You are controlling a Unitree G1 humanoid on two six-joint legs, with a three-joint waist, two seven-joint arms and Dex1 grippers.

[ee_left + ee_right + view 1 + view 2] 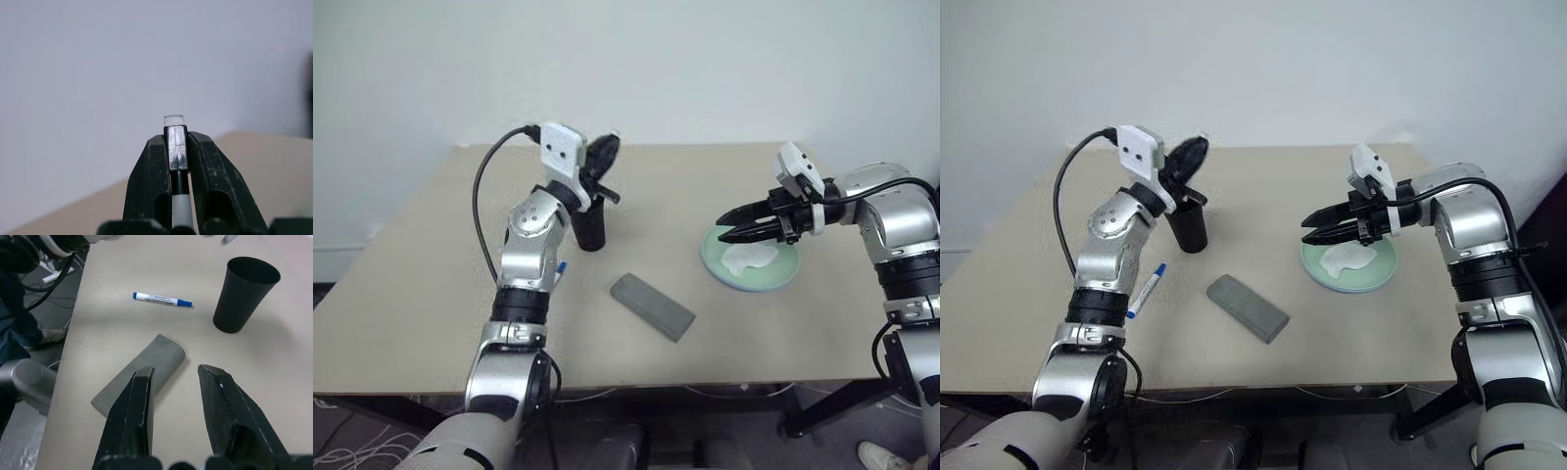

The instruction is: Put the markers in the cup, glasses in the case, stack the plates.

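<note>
left fingers (146, 186) pinch black-capped marker (176, 147) | right fingers (137, 416) spread, empty | cup (244, 293) matte black, upright

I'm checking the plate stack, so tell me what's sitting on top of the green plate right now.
A crumpled white tissue lies on the green plate. The open right gripper hangs above it and hides part of it. Whether the blue plate lies underneath cannot be seen.

Looking like a robotics lab or test room: plain beige table (431, 294) standing against a bare white wall (705, 59), loose cables (342, 455) trailing on grey floor beneath.
</note>
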